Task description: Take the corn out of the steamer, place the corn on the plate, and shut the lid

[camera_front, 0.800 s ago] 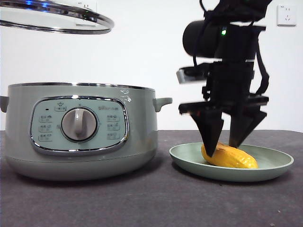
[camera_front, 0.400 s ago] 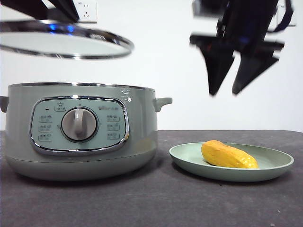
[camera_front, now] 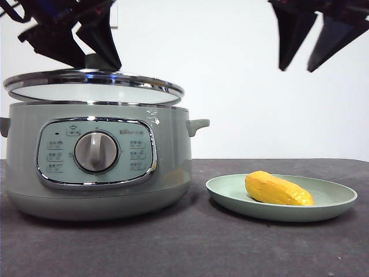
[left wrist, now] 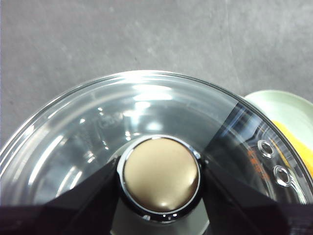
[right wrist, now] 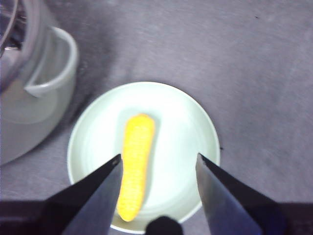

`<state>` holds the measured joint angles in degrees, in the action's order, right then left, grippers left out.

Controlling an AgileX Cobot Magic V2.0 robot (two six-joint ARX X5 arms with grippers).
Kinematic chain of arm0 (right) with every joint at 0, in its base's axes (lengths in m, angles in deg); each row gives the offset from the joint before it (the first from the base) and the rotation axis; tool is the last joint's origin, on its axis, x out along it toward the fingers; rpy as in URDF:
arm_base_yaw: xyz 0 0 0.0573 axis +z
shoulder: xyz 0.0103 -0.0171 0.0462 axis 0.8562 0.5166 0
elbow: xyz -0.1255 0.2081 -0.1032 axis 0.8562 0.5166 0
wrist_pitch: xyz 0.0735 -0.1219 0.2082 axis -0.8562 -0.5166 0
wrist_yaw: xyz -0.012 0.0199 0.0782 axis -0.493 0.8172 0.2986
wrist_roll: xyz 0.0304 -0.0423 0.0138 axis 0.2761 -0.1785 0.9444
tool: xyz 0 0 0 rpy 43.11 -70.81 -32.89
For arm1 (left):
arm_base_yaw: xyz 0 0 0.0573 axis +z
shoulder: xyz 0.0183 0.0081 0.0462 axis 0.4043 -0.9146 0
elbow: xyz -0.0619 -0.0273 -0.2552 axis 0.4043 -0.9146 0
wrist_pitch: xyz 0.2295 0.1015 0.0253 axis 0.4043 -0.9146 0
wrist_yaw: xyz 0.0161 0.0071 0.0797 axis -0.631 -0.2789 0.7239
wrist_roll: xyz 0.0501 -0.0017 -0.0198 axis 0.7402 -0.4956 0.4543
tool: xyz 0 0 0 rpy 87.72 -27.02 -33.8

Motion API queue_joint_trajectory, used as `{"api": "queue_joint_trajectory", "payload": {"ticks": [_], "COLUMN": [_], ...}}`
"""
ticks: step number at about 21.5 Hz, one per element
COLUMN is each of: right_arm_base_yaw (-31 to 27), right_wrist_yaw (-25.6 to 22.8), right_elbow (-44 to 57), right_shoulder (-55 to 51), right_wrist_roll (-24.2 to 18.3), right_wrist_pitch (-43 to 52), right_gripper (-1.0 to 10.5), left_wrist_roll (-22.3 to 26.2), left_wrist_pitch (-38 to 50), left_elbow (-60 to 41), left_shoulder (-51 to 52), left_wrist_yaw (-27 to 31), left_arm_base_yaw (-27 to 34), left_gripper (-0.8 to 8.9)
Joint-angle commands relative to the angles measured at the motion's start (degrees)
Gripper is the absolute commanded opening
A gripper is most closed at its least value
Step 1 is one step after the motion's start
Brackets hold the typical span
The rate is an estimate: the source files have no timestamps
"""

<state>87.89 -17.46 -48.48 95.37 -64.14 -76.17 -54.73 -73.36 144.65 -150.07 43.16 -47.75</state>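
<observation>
- Glass and chrome, the lid (camera_front: 92, 86) is hanging just above the steamer (camera_front: 98, 158), tilted slightly, its right edge nearly touching the chrome rim.
- The left gripper (left wrist: 159, 178) is clamping the lid's round knob (left wrist: 160, 177) between its fingers (left wrist: 93, 200); in the front view it is reaching down from the upper left (camera_front: 72, 34).
- The steamer is sitting on the left of the dark table (camera_front: 190, 242), with its control panel and dial (camera_front: 96, 152) facing near.
- The corn (camera_front: 278, 188) is lying on the plate (camera_front: 230, 193), which is resting on the table just right of the steamer.
- The right gripper (right wrist: 159, 164) is hovering high above the plate, its fingers (right wrist: 98, 191) standing apart and holding nothing; the front view is showing it at the upper right (camera_front: 314, 34), well clear of the corn.
</observation>
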Motion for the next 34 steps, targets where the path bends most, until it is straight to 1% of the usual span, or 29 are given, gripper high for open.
{"api": "queue_joint_trajectory", "payload": {"ticks": [1,5,12,14,16,19,20,22,23,24,28,31,34], "right_arm_base_yaw": [-1.40,-3.39,-3.54,-3.54,-3.54,-3.54,-3.54,-3.54,-3.54,-3.54,-3.54,-3.54,-3.54], "right_wrist_yaw": [-0.17,-0.17,-0.17,-0.17,-0.17,-0.15,-0.17,-0.17,-0.17,-0.17,-0.15,-0.13,0.28], "right_elbow": [0.28,0.28,0.28,0.28,0.28,0.28,0.28,0.28,0.28,0.28,0.28,0.28,0.28], "right_shoulder": [0.00,0.00,0.00,0.00,0.00,0.00,0.00,0.00,0.00,0.00,0.00,0.00,-0.02], "right_wrist_roll": [0.28,0.28,0.31,0.31,0.31,0.28,0.28,0.28,0.28,0.28,0.28,0.20,-1.73], "right_wrist_pitch": [-0.68,-1.53,-1.51,-1.53,-1.55,-1.51,-1.51,-1.51,-1.51,-1.51,-1.51,-1.51,-1.20], "right_gripper": [2.5,2.5,2.5,2.5,2.5,2.5,2.5,2.5,2.5,2.5,2.5,2.5,2.5], "left_wrist_roll": [-0.55,-0.50,0.11,1.31,2.40,2.89,2.89,2.64,2.64,2.64,2.64,2.56,2.27], "left_wrist_pitch": [2.58,1.90,1.55,0.20,-1.38,-2.23,-2.16,-1.95,-1.92,-1.90,-1.86,-2.01,-4.76], "left_elbow": [0.50,0.50,0.48,0.48,0.48,0.48,0.48,0.48,0.48,0.48,0.50,0.50,0.50], "left_shoulder": [-0.52,-1.20,-3.45,-3.98,-4.02,-4.02,-4.02,-4.02,-4.02,-4.02,-3.08,0.07,4.79], "left_wrist_yaw": [-0.42,-0.35,0.09,0.70,2.97,3.02,2.75,2.27,2.27,2.29,2.34,2.29,2.25], "left_arm_base_yaw": [-0.26,-0.90,-1.33,-1.33,-1.70,-1.92,-1.92,-1.92,-1.92,-1.92,-1.92,-1.92,-1.92], "left_gripper": [-0.09,-0.09,-0.09,-0.09,-0.09,0.06,0.69,3.38,4.21,4.40,4.40,4.40,4.36]}}
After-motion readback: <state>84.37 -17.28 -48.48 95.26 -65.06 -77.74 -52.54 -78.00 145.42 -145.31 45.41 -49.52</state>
